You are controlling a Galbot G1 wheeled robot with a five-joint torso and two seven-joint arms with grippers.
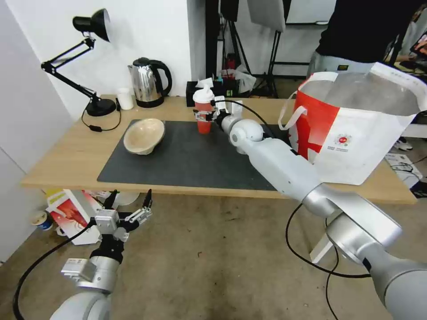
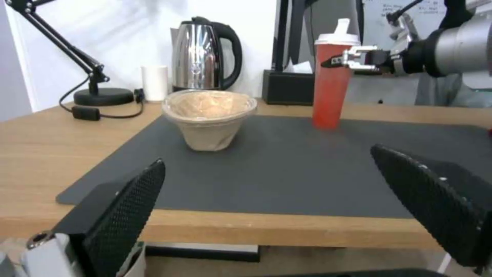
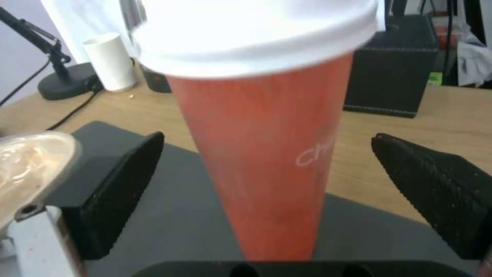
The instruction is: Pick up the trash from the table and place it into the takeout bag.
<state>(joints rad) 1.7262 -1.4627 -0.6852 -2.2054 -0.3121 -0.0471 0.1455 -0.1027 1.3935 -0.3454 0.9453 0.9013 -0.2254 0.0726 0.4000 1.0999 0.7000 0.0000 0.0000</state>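
Indoors, light-wood table (image 1: pixel 66 155), dark grey mat (image 1: pixel 187 160), concrete floor (image 1: pixel 213 266)

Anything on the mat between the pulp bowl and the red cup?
No. In the left wrist view, only bare mat lies between the pulp bowl and the red cup.

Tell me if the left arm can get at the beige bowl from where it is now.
Probably yes. The left gripper hangs open in front of the table edge, and the beige pulp bowl sits on the mat straight ahead with nothing between. It would have to move forward over the tabletop first.
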